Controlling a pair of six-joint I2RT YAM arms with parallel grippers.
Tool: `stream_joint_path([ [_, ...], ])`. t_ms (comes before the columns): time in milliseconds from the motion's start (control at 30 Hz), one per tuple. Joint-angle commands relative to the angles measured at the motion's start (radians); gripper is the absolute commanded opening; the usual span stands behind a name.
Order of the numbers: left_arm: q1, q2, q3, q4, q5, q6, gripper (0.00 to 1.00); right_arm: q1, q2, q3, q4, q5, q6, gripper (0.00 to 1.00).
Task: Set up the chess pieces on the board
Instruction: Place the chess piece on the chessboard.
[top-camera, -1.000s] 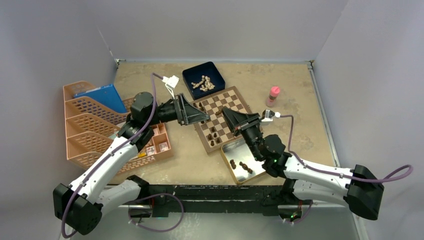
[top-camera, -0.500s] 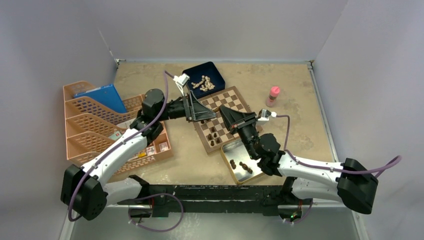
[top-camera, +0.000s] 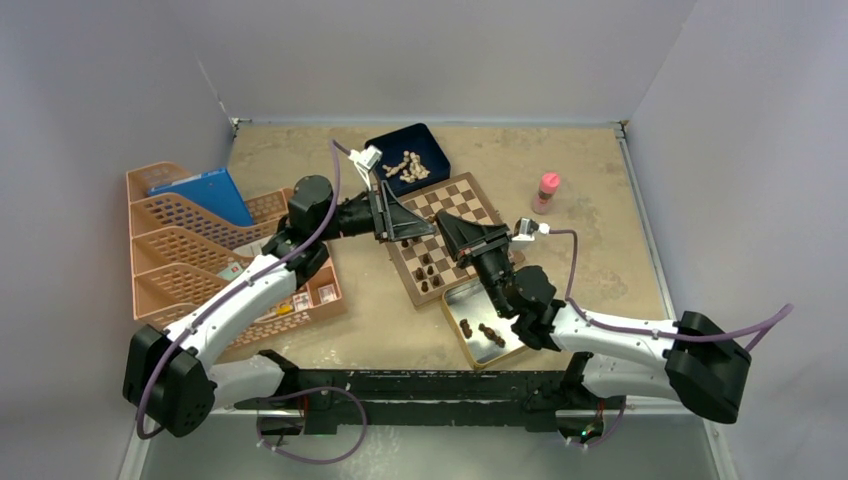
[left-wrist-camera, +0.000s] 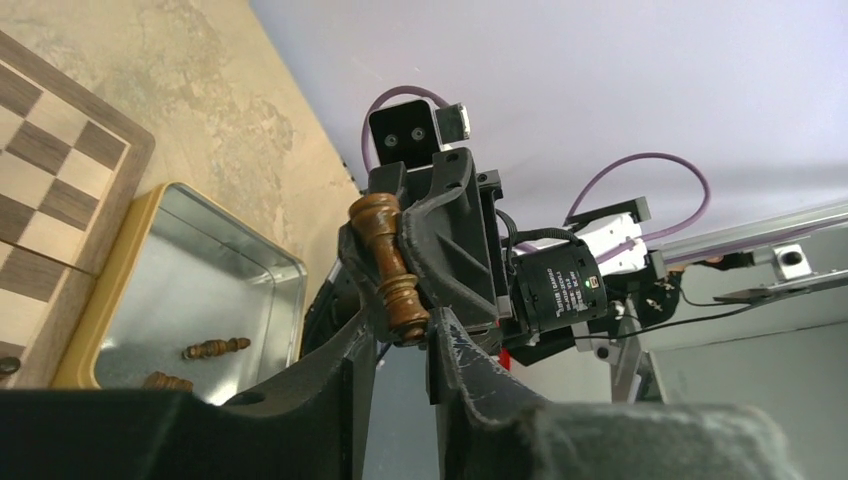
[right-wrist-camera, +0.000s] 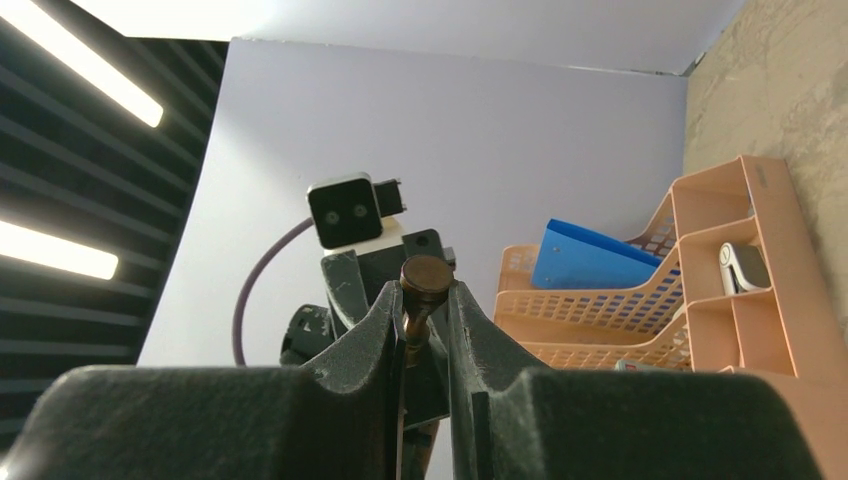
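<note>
Chess piece (left-wrist-camera: 392, 265), in left fingers (left-wrist-camera: 470, 385), right fingers (right-wrist-camera: 365, 345) (above board (top-camera: 457, 195))

Board (top-camera: 462, 198) — tan and dark brown checks; chess piece (left-wrist-camera: 390, 265) reddish brown; box (top-camera: 436, 150) dark blue.

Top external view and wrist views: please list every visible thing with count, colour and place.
chessboard: one, tan and dark brown, table centre.
tin: one, silver, just in front of the chessboard.
dark chess pieces: several, dark brown, on the chessboard's near-left part; a few in the tin.
held chess piece: one, dark brown, above the chessboard.
box: one, dark blue, behind the chessboard.
pale chessmen: several, cream, inside the box.
bottle: one, pink, right of the chessboard.
desk trays: one set, orange, far left.
folder: one, blue, in the trays.
left pincer: one, black, gripping that piece.
right pincer: one, black, gripping it too.
</note>
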Motion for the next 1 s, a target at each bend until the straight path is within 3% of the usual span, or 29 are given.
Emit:
stream_joint_path([
  [0, -0.004, -0.031, 0.07, -0.04, -0.058, 0.081, 0.2, 0.003, 0.013, 0.017, 0.102, -0.011, -0.016, 0.08],
  [100, -0.003, -0.046, 0.074, -0.065, -0.095, 0.113, 0.15, 0.003, 0.004, 0.014, 0.085, -0.01, -0.024, 0.08],
  [233, -0.004, -0.061, 0.087, -0.114, -0.134, 0.167, 0.0, 0.003, -0.014, 0.003, 0.068, -0.013, -0.048, 0.1],
  [367, -0.003, -0.069, 0.126, -0.206, -0.151, 0.258, 0.0, 0.003, -0.051, -0.02, 0.072, -0.032, -0.136, 0.17],
  [567, -0.002, -0.093, 0.246, -0.481, -0.231, 0.459, 0.0, 0.003, -0.158, -0.013, -0.114, -0.077, -0.254, 0.44],
  [733, -0.001, -0.101, 0.317, -0.67, -0.256, 0.583, 0.0, 0.003, -0.307, -0.057, -0.226, -0.096, -0.351, 0.58],
  [867, -0.002, -0.073, 0.382, -0.852, -0.273, 0.669, 0.0, 0.004, -0.407, -0.05, -0.342, -0.138, -0.468, 0.79],
  [967, -0.001, -0.037, 0.422, -0.986, -0.299, 0.73, 0.0, 0.002, -0.454, -0.023, -0.475, -0.14, -0.514, 0.82],
])
